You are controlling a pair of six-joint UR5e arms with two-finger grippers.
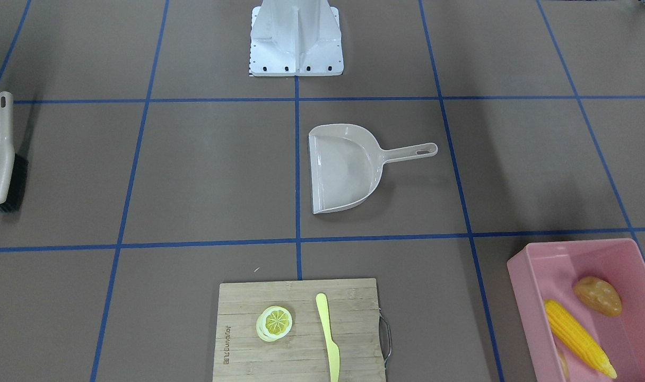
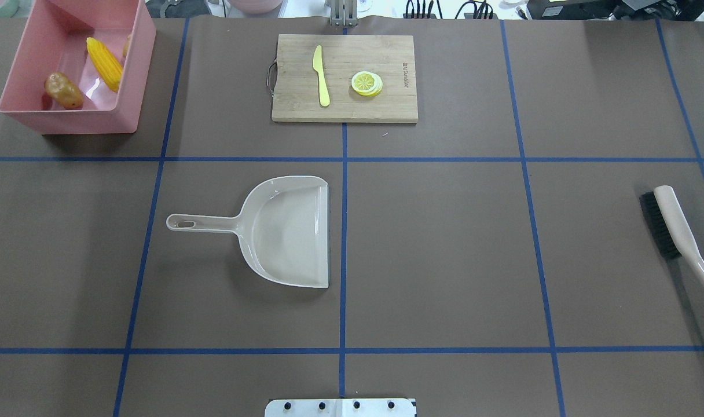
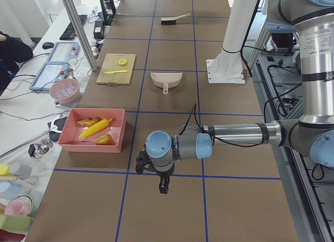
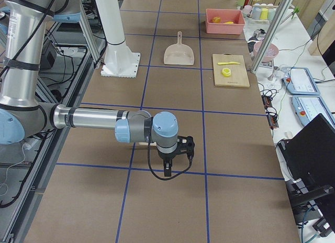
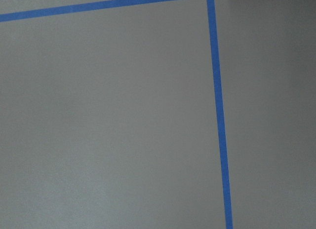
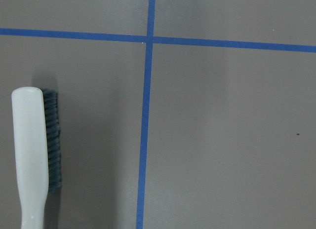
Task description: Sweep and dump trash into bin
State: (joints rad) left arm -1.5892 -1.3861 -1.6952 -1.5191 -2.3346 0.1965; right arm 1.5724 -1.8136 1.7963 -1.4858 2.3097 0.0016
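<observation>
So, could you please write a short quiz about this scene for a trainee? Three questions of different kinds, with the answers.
1. True or false: the corn cob lies in the dustpan.
2. What lies on the cutting board beside the knife? A) a lemon slice B) a tomato C) a spoon
3. Fill in the missing word: the potato-like lump lies inside the pink ____.

Key: 1 false, because the dustpan is empty and the corn cob is in the bin; 2 A; 3 bin.
</observation>
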